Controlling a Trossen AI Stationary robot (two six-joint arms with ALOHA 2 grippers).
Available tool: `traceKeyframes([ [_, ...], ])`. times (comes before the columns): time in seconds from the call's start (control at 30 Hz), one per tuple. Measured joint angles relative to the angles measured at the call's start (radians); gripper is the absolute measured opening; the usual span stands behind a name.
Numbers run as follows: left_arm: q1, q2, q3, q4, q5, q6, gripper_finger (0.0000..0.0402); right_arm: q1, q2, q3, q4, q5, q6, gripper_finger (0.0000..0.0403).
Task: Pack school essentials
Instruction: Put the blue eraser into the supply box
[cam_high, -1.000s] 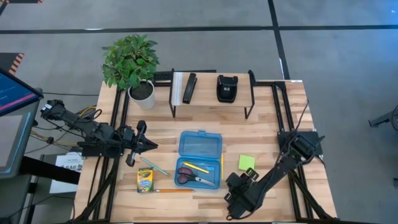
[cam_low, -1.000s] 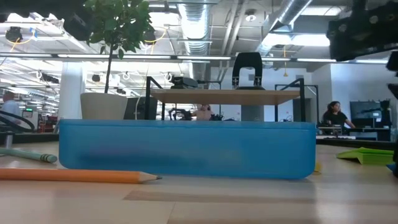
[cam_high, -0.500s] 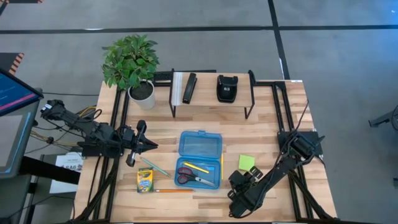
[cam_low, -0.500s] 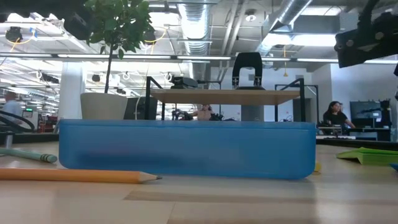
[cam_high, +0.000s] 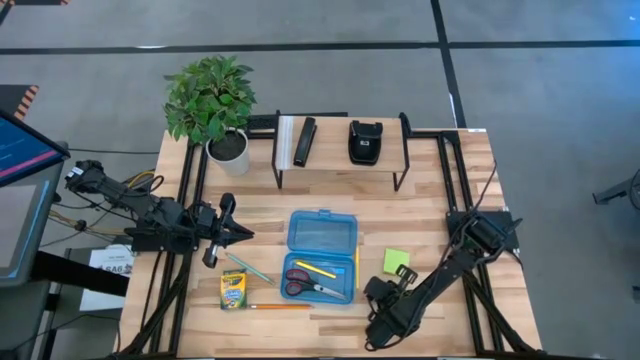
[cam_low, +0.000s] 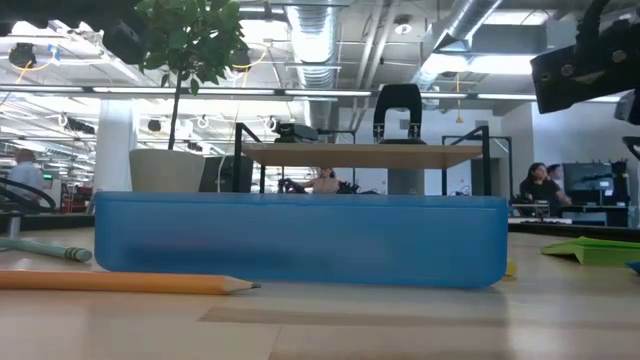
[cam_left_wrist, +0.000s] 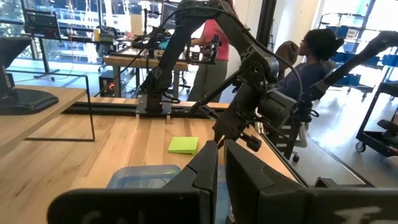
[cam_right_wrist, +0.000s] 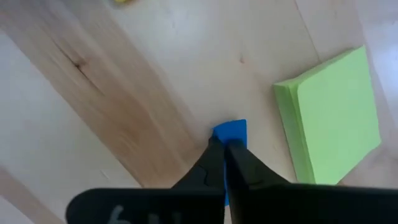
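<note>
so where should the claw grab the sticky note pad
Across its two opposite side edges, coming straight down from above. The lime-green sticky-note pad lies flat on the table, a thin square block, so only its low sides give purchase. The small blue eraser sits near one edge, so span the other pair.

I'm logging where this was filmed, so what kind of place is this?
Probably a robotics lab or open workshop: exposed ceiling ducts, further workbenches with equipment, people seated at desks behind, and another robot arm on the wooden table.
</note>
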Motion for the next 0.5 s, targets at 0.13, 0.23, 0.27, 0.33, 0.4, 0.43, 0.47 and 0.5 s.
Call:
traceKeyframes([
  [0.13, 0.0, 0.0, 0.0, 0.0, 0.0, 0.0, 0.0015, -0.011, 0.004, 0.038, -0.024, -0.006, -0.03, 0.0003],
  [0.23, 0.0, 0.0, 0.0, 0.0, 0.0, 0.001, 0.0015, -0.019, 0.008, 0.08, -0.065, -0.006, -0.045, 0.0002],
  [0.27, 0.0, 0.0, 0.0, 0.0, 0.0, 0.001, 0.0015, -0.023, 0.008, 0.096, -0.074, -0.004, -0.052, 0.0002],
  [0.33, 0.0, 0.0, 0.0, 0.0, 0.0, 0.001, 0.0015, -0.025, 0.007, 0.124, -0.095, 0.01, -0.056, 0.0002],
  [0.4, 0.0, 0.0, 0.0, 0.0, 0.0, 0.001, 0.0015, -0.03, 0.007, 0.151, -0.119, 0.026, -0.076, 0.0002],
  [0.43, 0.0, 0.0, 0.0, 0.0, 0.0, 0.0, 0.0015, -0.03, 0.007, 0.163, -0.123, 0.033, -0.079, 0.0002],
  [0.47, 0.0, 0.0, 0.0, 0.0, 0.0, 0.001, 0.0015, -0.032, 0.006, 0.178, -0.127, 0.042, -0.084, 0.0001],
  [0.5, 0.0, 0.0, 0.0, 0.0, 0.0, 0.001, 0.0015, -0.036, 0.006, 0.194, -0.132, 0.053, -0.095, 0.0001],
])
